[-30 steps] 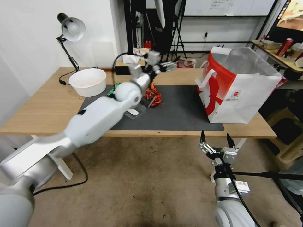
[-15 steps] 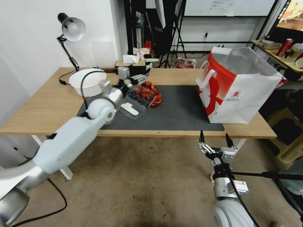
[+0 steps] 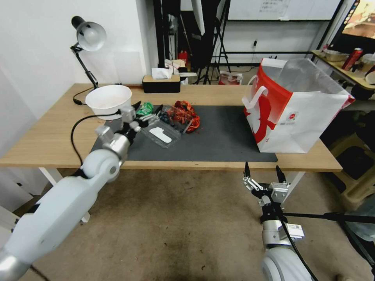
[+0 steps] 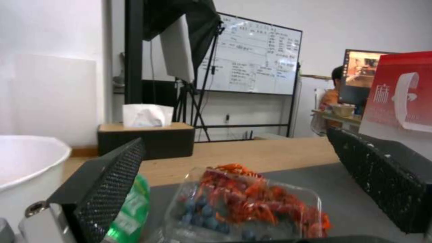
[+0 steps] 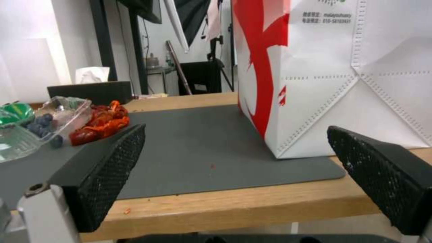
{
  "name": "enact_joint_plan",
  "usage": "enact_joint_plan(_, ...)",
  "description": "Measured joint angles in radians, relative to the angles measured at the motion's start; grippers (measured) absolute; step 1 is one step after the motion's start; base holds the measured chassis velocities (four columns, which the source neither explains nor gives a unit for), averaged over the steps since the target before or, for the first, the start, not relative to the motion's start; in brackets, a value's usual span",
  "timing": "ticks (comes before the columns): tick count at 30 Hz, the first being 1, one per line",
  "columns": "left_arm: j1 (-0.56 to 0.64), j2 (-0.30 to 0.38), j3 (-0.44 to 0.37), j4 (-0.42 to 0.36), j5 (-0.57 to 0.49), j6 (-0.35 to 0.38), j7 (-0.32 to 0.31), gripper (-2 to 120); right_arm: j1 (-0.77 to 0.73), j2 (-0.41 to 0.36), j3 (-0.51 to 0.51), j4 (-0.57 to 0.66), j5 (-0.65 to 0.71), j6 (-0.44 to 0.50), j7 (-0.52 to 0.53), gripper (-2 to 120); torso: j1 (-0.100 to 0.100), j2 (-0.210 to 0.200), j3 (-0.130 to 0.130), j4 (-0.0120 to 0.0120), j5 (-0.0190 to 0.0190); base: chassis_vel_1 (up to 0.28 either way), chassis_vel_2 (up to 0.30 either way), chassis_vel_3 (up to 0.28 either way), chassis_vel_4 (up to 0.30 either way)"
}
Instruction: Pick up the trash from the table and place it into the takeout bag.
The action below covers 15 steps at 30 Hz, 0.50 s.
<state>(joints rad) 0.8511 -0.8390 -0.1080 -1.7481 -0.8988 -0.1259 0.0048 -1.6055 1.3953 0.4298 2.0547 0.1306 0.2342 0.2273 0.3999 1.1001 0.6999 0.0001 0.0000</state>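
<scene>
Two grippers in play, both spread wide with nothing in them. Starting from the left of the table: a white bowl sits by the desk lamp, and just to its right the left gripper hangs well above the near-left part of the grey mat, fingers apart, higher than the crushed green can. Right beside that is the clear clamshell with blueberries in it, touching the heap of red shells. Past a bare stretch of mat stands the takeout bag, upright at the right end, mouth open. The right gripper hovers just in front of the table's front edge, near the bag's corner.
</scene>
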Motion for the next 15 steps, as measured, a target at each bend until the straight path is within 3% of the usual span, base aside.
enact_joint_plan(7,0.218,-0.009,-0.152,-0.078,0.066,-0.030,-0.003,100,-0.004,-0.002,-0.002,-0.003,-0.001,0.005,0.000,100,0.000,0.000,0.000,0.0000,-0.0002,0.000,0.000,0.000,0.000)
enact_joint_plan(15,0.392,-0.053,-0.250,-0.117,0.139,-0.054,-0.002,100,-0.013,-0.004,0.003,-0.006,-0.001,0.015,0.000,100,0.000,0.000,0.000,-0.0002,-0.0001,0.000,0.000,0.000,0.000)
